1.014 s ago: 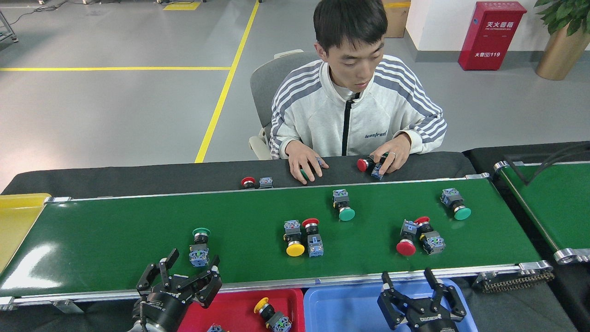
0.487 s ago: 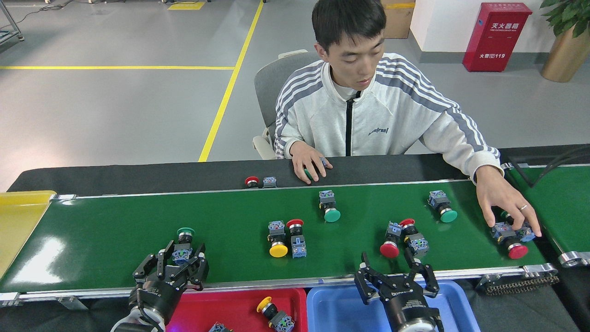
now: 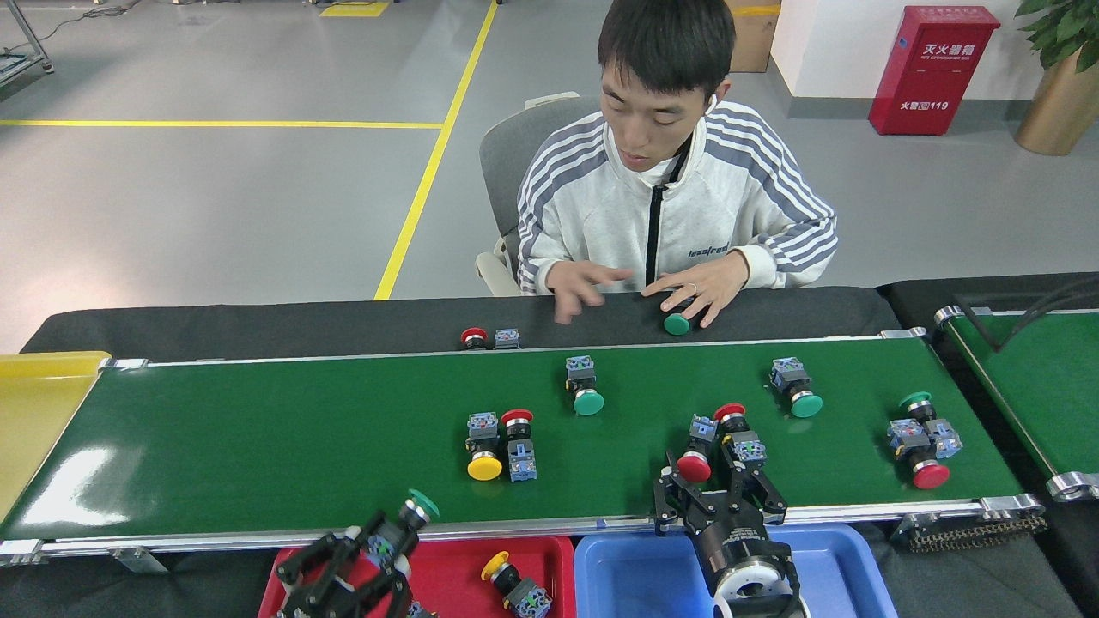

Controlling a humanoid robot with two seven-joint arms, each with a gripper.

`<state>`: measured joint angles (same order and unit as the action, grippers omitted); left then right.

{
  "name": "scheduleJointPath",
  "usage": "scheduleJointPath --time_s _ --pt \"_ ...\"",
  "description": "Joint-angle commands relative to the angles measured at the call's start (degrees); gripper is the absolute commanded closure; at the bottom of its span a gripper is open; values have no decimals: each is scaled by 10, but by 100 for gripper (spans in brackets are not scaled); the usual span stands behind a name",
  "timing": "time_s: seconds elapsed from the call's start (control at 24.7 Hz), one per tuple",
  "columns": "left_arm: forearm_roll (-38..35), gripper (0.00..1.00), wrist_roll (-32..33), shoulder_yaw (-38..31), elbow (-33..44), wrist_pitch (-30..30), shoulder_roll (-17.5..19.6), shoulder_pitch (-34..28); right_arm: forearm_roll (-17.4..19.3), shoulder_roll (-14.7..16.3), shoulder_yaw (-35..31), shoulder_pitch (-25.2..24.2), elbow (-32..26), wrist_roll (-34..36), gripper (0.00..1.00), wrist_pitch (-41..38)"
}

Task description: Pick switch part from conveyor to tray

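Left end effector (image 3: 378,558) clamped shut — right end effector (image 3: 717,489) spread.

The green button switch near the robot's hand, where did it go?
The left gripper closed on the green switch and carried it off the conveyor toward the red tray. The right gripper moved up to the belt. The yellow switch stayed in the tray.

a blue tray (image 3: 640,575) sits directly under the right pincer, a yellow tray (image 3: 34,412) far off to the left pincer's left. beyond both pincers a seated person (image 3: 670,206) in a striped white jacket has both hands over the black table edge (image 3: 258,330); a red fire-extinguisher cabinet (image 3: 932,69) stands behind.
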<state>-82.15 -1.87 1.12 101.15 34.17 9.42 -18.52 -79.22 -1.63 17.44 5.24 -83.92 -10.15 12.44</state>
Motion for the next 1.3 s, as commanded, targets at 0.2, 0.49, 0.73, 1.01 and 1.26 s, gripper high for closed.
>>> scheduleJointPath --time_s 0.2,0.49,0.73,1.01,1.26 --pt "4 1 -6 -58 9 -13 -30 -13 0 4 1 3 -47 1 98 -71" --pt "9 1 -9 -267 -12 -109 -75 -14 0 0 34 -36 -135 1 90 -321" --pt "9 1 -9 -272 -22 -107 -71 -20 -1 7 153 -51 -130 3 0 -350" --pt "2 1 -1 -140 6 -115 -74 15 6 1 73 -64 -139 22 0 -289" --pt "-47 1 61 -50 -2 -182 -84 86 22 2 -117 -146 -139 99 0 -170"
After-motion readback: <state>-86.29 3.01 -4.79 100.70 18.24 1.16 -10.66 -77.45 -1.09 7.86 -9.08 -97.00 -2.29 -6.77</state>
